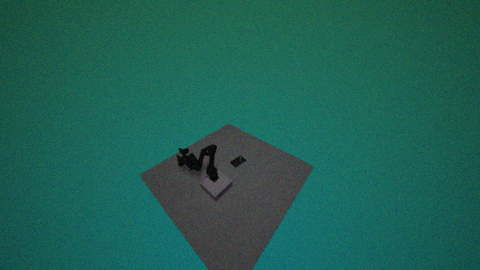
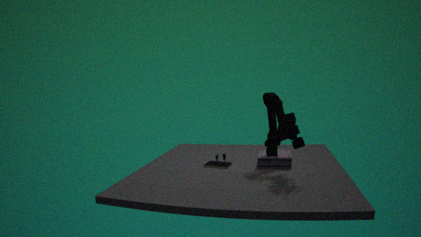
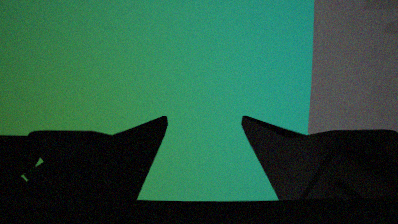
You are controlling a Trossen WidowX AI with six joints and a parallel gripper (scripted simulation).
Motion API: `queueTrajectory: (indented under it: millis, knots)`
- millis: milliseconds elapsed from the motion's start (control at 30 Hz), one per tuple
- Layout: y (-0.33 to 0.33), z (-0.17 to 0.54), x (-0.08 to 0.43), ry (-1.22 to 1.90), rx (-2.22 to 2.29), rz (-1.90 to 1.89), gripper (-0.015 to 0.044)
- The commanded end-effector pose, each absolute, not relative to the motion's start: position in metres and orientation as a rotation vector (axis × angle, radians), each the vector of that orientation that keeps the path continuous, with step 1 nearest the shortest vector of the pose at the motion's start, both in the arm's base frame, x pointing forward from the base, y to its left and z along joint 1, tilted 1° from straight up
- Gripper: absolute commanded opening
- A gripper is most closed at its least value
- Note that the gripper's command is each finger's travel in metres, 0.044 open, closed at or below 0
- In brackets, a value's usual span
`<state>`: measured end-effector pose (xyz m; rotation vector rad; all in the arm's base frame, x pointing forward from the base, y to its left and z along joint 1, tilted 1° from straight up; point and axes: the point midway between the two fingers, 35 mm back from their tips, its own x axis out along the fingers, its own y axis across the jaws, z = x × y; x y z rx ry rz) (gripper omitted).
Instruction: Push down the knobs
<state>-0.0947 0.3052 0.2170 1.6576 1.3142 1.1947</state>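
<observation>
From here the gripper (image 1: pixel 180 155) (image 2: pixel 298 143) (image 3: pixel 204 120) has its fingers apart; the circuit board (image 1: pixel 238 161) (image 2: pixel 218 164) sits right of centre in the top view. I'd approach from above, centred over one knob, and press straight down gently.

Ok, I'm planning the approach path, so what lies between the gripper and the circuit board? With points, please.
In the exterior view, the arm's pale base block (image 1: pixel 222 188) (image 2: pixel 274 163) stands between the gripper (image 1: pixel 180 155) (image 2: pixel 298 143) (image 3: pixel 204 120) and the circuit board (image 1: pixel 238 161) (image 2: pixel 217 164).
</observation>
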Motion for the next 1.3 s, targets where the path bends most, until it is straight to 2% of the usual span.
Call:
queueTrajectory:
  millis: [0, 467, 900, 1267]
  knots:
    - [0.306, 0.217, -0.094, 1.31, 1.654, 1.193, 0.0374]
    - [0.361, 0.186, -0.019, 1.008, 1.355, 1.026, 0.0006]
    - [0.38, 0.156, 0.075, 0.88, 1.112, 0.802, 0.0]
    - [0.361, 0.128, 0.172, 0.812, 0.846, 0.55, 0.0]
